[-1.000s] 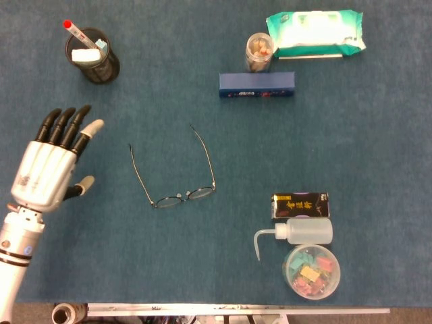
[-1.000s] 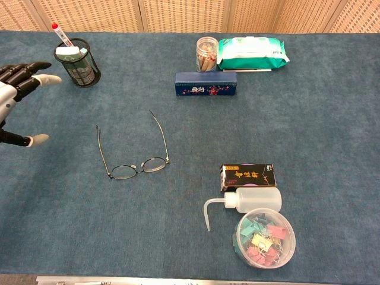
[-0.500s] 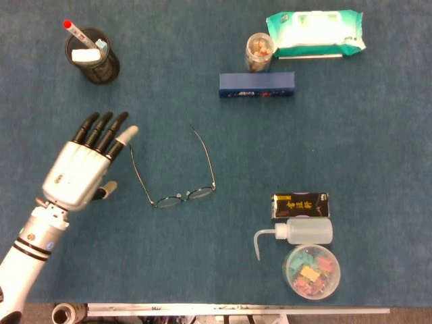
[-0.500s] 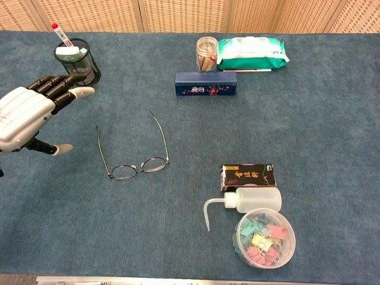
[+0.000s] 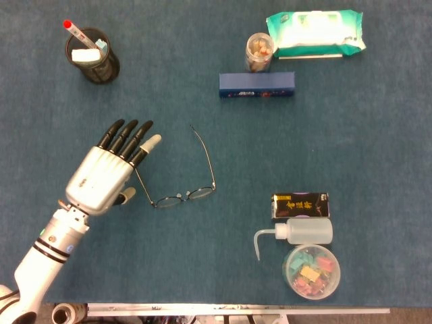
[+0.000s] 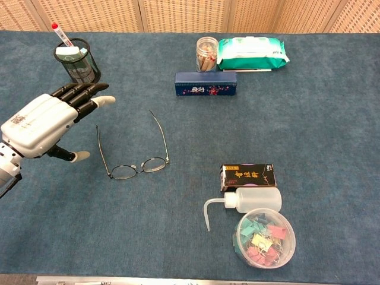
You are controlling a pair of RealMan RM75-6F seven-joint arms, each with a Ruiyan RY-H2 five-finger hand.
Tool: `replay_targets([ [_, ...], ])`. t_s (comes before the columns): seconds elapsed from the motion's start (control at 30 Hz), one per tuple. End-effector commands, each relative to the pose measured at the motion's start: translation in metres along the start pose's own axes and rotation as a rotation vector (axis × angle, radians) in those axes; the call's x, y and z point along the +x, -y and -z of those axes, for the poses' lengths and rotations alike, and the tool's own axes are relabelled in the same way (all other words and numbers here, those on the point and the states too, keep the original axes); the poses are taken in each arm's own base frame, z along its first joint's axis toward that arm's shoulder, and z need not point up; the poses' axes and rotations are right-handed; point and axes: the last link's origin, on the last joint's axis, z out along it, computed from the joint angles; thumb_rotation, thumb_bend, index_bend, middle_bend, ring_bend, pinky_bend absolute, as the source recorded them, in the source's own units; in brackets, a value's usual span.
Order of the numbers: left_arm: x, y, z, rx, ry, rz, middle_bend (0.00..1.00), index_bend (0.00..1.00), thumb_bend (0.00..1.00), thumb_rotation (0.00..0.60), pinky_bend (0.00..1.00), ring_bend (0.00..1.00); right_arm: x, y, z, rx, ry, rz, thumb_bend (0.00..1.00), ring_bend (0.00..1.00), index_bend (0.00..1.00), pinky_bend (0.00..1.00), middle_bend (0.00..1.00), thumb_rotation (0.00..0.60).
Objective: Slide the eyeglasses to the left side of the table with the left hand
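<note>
1. Starting at the near edge of the table (image 6: 332,113), you have a clear round tub of coloured clips (image 6: 265,237) at the right side.
2. Just behind the tub lies a white squeeze bottle (image 6: 249,200) on its side, with its bent spout pointing to the left. A black box with gold writing (image 6: 248,176) lies directly behind it, just beside it.
3. Your left hand (image 5: 106,178) comes in from the near left corner. It holds nothing; the fingers (image 5: 128,135) are stretched out flat and close to each other, pointing away from you and a little to the right, and the thumb stands out to the side.
4. The eyeglasses (image 5: 177,177) lie open near the middle of the table, a little to the left, with the lenses toward you and both temple arms pointing away. In the head view your hand covers a part of the left temple arm. I cannot tell if it touches the frame; in the chest view the hand seems to float beside it.
5. Further away, a long dark blue box (image 5: 256,84) lies across the middle.
6. Behind it stands a small clear jar (image 5: 259,52), and a green and white pack of wipes (image 5: 316,32) is just to its right.
7. At the far left stands a black mesh cup (image 5: 93,55) with a red-capped pen inside.
8. Your right hand is not visible in either view.
</note>
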Motion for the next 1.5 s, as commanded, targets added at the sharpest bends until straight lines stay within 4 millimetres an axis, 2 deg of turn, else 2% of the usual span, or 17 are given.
replay_targets([
  [0.03,-0.001,-0.009,-0.004,-0.018,0.012,-0.006,0.0,0.1,0.12,0.6,0.08,0.0,0.003,-0.001,0.001,-0.004,-0.013,-0.006,0.0,0.27,0.34,0.45,0.37,0.6],
  [0.33,-0.009,-0.013,-0.017,-0.036,0.032,0.023,0.0,0.1,0.12,0.6,0.08,0.0,0.018,-0.012,0.003,-0.05,-0.088,-0.026,0.0,0.27,0.34,0.45,0.37,0.6],
  [0.73,-0.018,-0.019,-0.027,-0.066,0.055,0.002,0.0,0.1,0.12,0.6,0.08,0.0,0.017,-0.013,0.003,-0.046,-0.076,-0.032,0.0,0.27,0.34,0.45,0.37,0.6],
  [1.5,-0.028,-0.035,-0.024,-0.104,0.096,0.002,0.0,0.1,0.12,0.6,0.08,0.0,0.015,-0.012,0.002,-0.039,-0.061,-0.037,0.0,0.27,0.34,0.45,0.37,0.6],
])
